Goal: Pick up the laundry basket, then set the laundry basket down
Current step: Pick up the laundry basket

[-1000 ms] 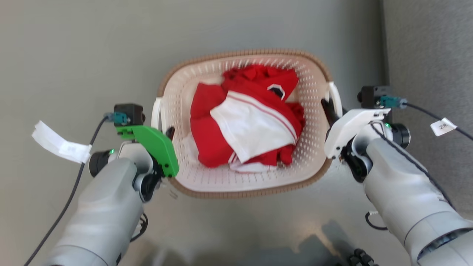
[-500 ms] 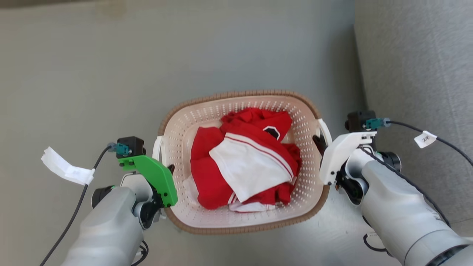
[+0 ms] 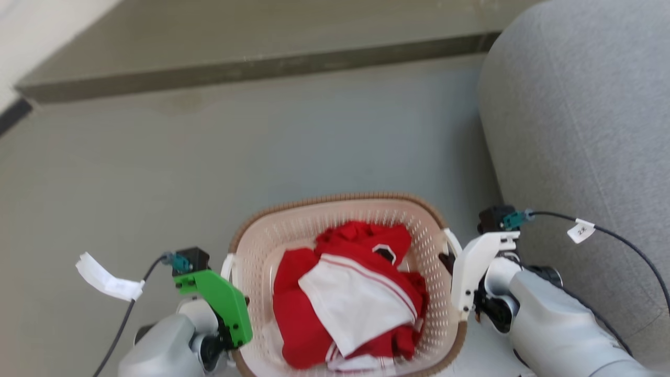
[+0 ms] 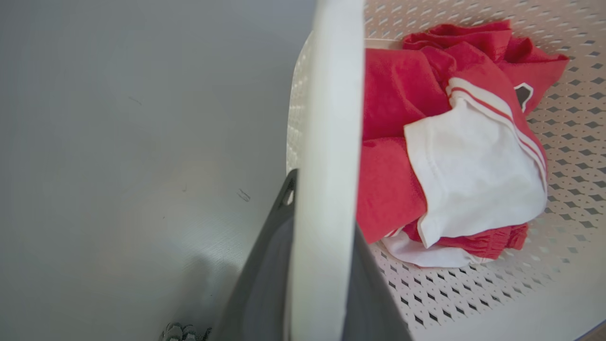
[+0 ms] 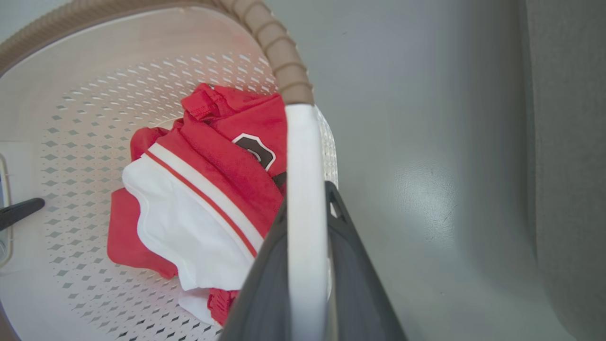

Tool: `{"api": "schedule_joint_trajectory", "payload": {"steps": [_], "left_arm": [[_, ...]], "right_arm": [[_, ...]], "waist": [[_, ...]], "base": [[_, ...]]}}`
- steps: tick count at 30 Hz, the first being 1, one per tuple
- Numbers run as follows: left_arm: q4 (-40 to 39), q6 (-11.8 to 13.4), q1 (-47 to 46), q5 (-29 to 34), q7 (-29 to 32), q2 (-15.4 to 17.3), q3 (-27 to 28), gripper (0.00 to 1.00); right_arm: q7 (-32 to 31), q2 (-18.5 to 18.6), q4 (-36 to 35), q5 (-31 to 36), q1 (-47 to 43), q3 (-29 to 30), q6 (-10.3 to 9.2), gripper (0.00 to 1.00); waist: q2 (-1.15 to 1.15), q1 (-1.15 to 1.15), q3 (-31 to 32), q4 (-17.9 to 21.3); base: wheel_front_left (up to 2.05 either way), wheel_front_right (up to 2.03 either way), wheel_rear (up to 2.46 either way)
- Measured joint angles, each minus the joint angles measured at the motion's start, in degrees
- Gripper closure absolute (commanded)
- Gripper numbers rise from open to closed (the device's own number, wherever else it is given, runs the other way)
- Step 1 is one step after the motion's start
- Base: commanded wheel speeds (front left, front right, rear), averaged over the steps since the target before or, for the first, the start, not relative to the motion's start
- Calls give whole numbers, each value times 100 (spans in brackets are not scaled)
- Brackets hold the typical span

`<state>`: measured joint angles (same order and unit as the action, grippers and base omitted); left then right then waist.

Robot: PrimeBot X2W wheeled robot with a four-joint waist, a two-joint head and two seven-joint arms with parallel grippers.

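1. Head view: the laundry basket [image 3: 335,201] sits low in the middle, over a grey floor [image 3: 209,157] and just beside a grey upholstered seat [image 3: 576,104] on the robot's right. Red and white clothes [image 3: 356,293] lie bunched inside it. The left gripper [image 3: 239,303], under a green mount [image 3: 220,301], meets the basket's left side. The right gripper [image 3: 447,261], under a white mount [image 3: 468,272], meets the right side. The basket's base is off the floor.
2. Left wrist view: the white left handle [image 4: 326,142] runs up the middle, pinched between the two dark fingers [image 4: 265,274], one outside the basket and one inside, so this gripper is clamped on the handle. The clothes lie beyond it on the perforated bottom.
3. Right wrist view: the white right handle [image 5: 305,213] stands between this gripper's dark fingers [image 5: 360,284], which are closed against it from both sides. The brown rim [image 5: 279,57] curves away above, and a dark fingertip [image 5: 19,210] shows at the far wall.
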<state>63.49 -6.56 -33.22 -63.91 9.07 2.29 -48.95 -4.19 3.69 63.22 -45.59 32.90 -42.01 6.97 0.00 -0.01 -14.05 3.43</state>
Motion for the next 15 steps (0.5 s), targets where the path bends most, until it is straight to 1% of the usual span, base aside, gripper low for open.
{"api": "schedule_joint_trajectory", "payload": {"steps": [1, 4, 15], "left_arm": [[22, 0, 86, -38, 49, -1, -36, 100], [63, 0, 189, -52, 176, -2, -112, 100], [99, 0, 374, -301, 424, -1, -127, 100]], "right_arm": [[-81, 2, 2, -47, -73, -66, -1, 100], [-269, 3, 10, -114, -186, -138, -2, 100], [-631, 26, -30, -360, -322, -327, -8, 100]], "waist": [[0, 0, 164, 4], [0, 0, 404, 7], [0, 0, 944, -7]], "base": [[0, 0, 0], [0, 0, 0], [0, 0, 0]]}}
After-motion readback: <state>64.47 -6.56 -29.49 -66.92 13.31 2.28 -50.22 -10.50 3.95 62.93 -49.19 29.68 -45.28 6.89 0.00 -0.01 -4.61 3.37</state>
